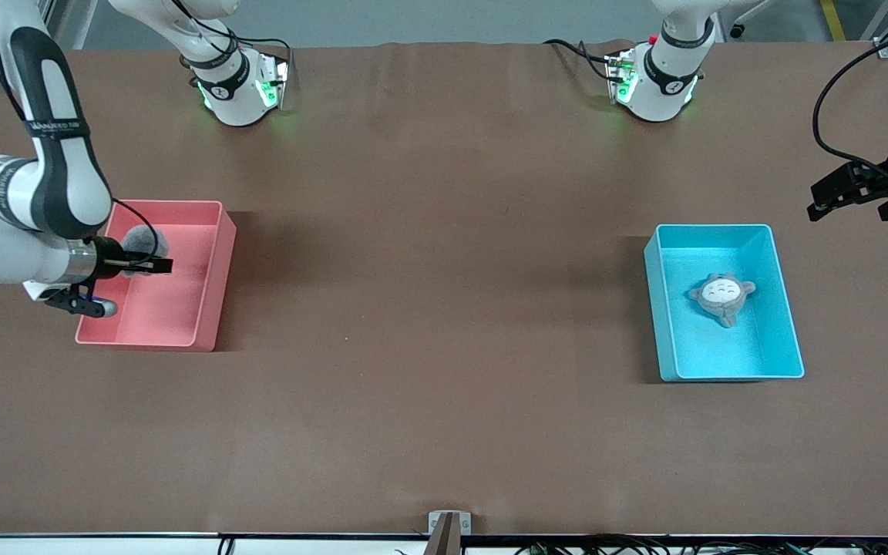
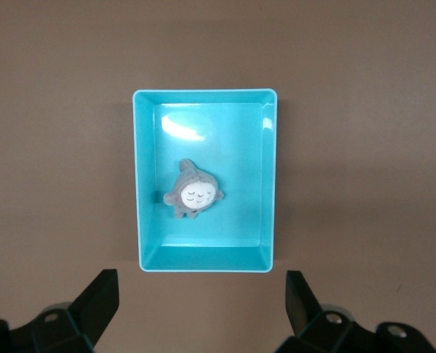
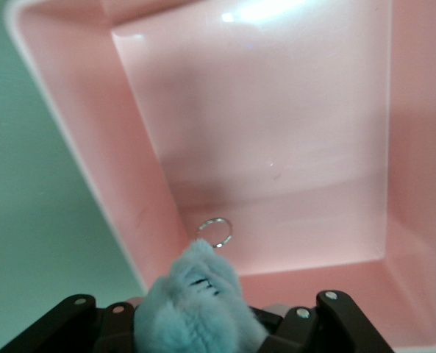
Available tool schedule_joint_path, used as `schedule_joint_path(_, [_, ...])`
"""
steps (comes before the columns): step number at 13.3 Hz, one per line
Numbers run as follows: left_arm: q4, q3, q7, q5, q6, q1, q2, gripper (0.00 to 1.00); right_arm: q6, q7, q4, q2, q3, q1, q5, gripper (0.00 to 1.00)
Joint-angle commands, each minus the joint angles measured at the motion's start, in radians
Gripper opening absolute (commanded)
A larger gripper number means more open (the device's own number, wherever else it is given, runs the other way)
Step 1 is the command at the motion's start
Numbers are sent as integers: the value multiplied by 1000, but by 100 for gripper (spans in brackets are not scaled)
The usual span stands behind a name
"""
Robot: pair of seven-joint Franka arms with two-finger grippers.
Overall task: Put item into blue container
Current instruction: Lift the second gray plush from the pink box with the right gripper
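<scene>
Right tool (image 1: 153, 266) pinching grey plush (image 1: 142, 245) over pink bin (image 1: 216, 289); blue container (image 1: 787, 324) lying toward left arm's end, beside spread left tool (image 1: 852, 202).

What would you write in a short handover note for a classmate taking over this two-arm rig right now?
Left gripper: open, empty, waiting above the table beside the blue container, toward the left arm's end.
Right gripper: fingers shut on a fluffy grey plush keychain, over the pink bin.
Done: one grey plush toy with a white face lies in the blue container.
Still to do: carry the held keychain across to the blue container and release it.
</scene>
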Motion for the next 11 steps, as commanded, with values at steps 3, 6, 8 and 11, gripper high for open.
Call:
schedule_joint_path(3, [18,-2,2,-16,-9,2,5,100,-170,302,150,-8,15,119,-1,0])
schedule_joint_path(6, [19,-2,1,-16,-6,2,7,100,-109,532,173,-2,13,269,73,0])
schedule_joint_path(8, [19,-2,1,-14,-6,2,8,100,-7,700,173,10,13,387,81,0])
schedule_joint_path(11, [19,-2,1,-14,-6,2,10,100,203,965,174,107,13,567,90,0])
